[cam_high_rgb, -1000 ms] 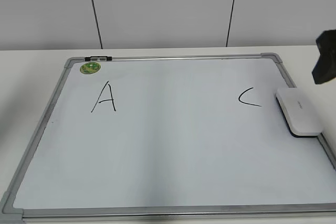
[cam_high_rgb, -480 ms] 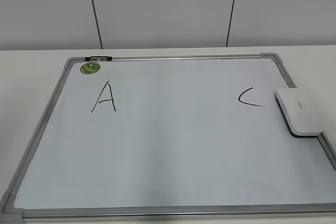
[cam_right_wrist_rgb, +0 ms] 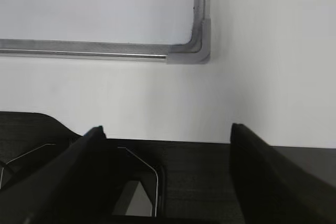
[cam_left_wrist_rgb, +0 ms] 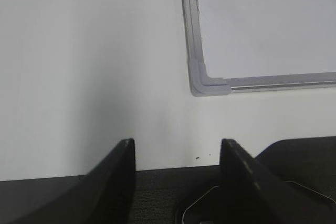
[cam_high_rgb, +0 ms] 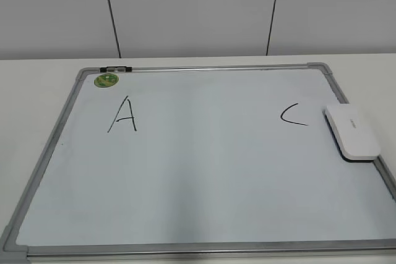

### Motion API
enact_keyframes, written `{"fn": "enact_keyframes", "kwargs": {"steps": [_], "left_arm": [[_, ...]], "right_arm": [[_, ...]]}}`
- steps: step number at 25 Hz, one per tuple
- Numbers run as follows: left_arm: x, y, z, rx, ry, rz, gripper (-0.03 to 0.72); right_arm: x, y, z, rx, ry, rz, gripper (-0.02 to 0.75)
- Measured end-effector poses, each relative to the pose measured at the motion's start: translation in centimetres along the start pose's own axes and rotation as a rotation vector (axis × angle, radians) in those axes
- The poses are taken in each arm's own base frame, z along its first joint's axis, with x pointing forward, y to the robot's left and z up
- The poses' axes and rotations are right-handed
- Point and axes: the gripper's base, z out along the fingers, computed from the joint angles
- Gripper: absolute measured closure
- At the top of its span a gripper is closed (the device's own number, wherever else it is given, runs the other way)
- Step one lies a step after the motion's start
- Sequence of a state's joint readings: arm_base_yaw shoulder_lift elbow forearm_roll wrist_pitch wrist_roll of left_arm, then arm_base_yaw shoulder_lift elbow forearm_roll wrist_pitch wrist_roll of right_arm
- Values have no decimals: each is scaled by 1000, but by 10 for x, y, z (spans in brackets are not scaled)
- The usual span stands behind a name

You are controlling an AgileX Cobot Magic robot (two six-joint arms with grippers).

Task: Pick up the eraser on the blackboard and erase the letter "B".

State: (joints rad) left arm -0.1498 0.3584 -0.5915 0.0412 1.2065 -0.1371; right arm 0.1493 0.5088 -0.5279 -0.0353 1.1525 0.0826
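since the blackboard (cam_high_rgb: 204, 171) takes up most of the table (cam_high_rgb: 37, 85), start there: it lies flat with a black "a" (cam_high_rgb: 124, 115) on the left, a "c" (cam_high_rgb: 294, 115) on the right and bare white between them. no "b" shows anywhere, so my guess is the erasing is done and nothing much is left except maybe parking the arms. the eraser (cam_high_rgb: 352, 132) sits on the board's right edge, just beside the "c", with nothing holding it. smaller stuff: a green magnet (cam_high_rgb: 106, 80) at the top left corner. left gripper (cam_left_wrist_rgb: 177, 153) and right gripper (cam_right_wrist_rgb: 167, 135) both hang spread apart and empty over the table near the board's near corners.
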Motion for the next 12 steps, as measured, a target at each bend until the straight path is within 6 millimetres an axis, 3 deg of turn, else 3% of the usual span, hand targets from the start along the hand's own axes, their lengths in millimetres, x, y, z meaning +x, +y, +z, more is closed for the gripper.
{"fn": "enact_keyframes", "kwargs": {"steps": [6,12], "left_arm": [[12,5,-13,-28,-81,8,323],[8,5,-15,-23,-162,16,326]], "right_arm": [[6,-3,-4,26,-34,-11,202],[8,-5,1,48,-35,-51,202]]}}
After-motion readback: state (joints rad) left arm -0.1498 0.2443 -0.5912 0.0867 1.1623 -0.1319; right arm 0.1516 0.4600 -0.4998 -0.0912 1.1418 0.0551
